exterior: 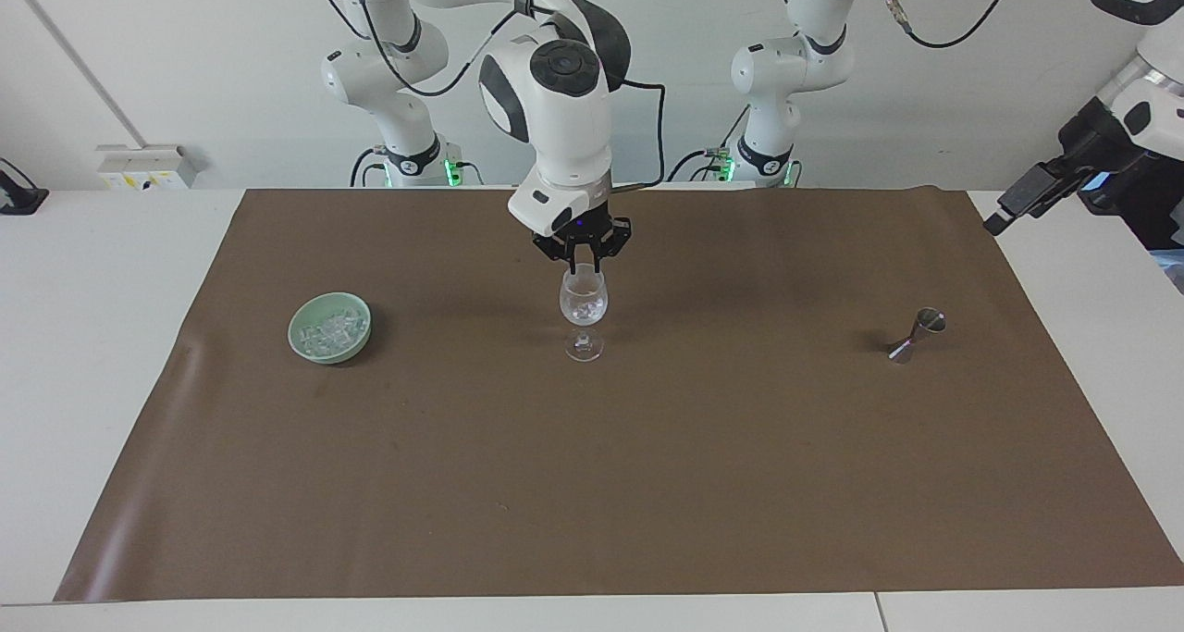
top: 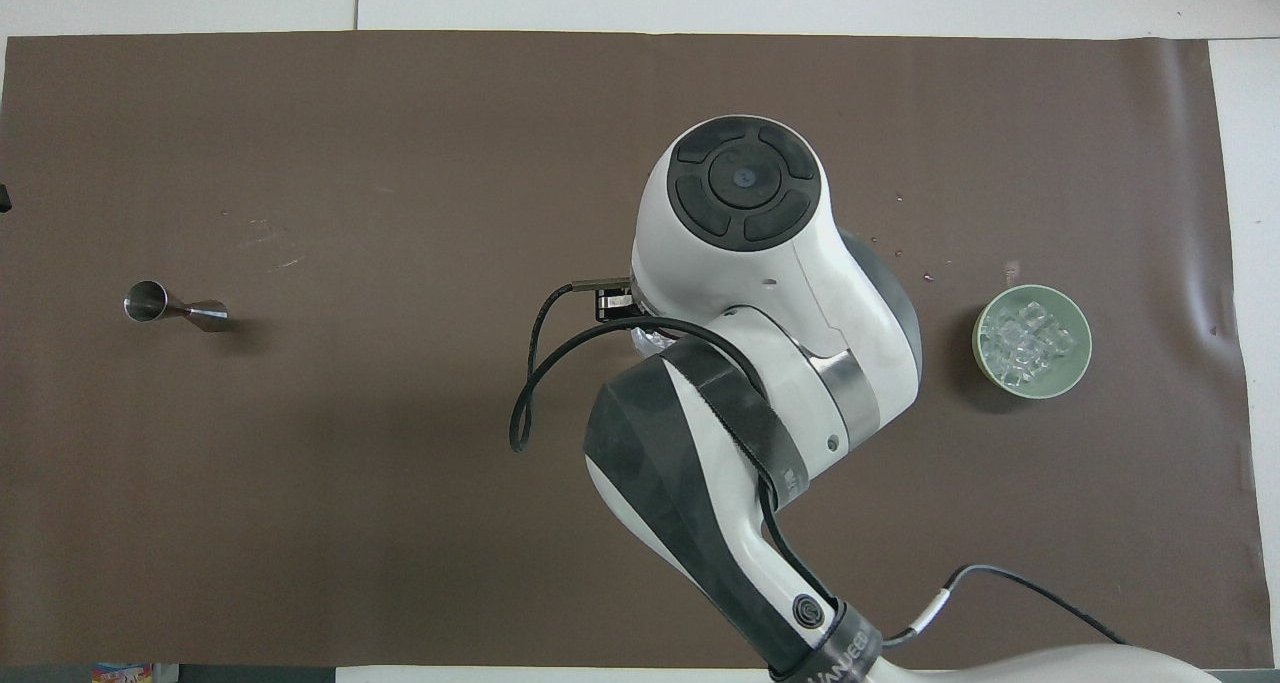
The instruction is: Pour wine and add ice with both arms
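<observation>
Ice [exterior: 330, 330] is heaped in the pale green bowl [exterior: 298, 340], well apart from the right gripper's fingertips, toward the right arm's end of the table. A few clear cubes are also seen low in the wine glass [exterior: 584, 305], directly under those fingertips. The heap has no long axis and points nowhere. The glass stands upright, stem vertical, mouth up at the fingers.

The right gripper [exterior: 583, 263] is held just above the glass rim, fingers pointing straight down; the tips look slightly parted with nothing clamped between them, so a cube is judged just dropped. In the overhead view the glass [top: 645, 339] is mostly hidden under the right arm.

A steel jigger [exterior: 916, 334] stands upright on the brown mat [exterior: 647, 484], well apart from both grippers, long axis vertical. No wine colour can be seen in the glass, and whether pouring was done cannot be told. Ice-adding is judged partly done, with plenty left in the bowl.

The left gripper [exterior: 1017, 208] waits off the mat at the left arm's end; whether its fingers are open or closed cannot be made out.
</observation>
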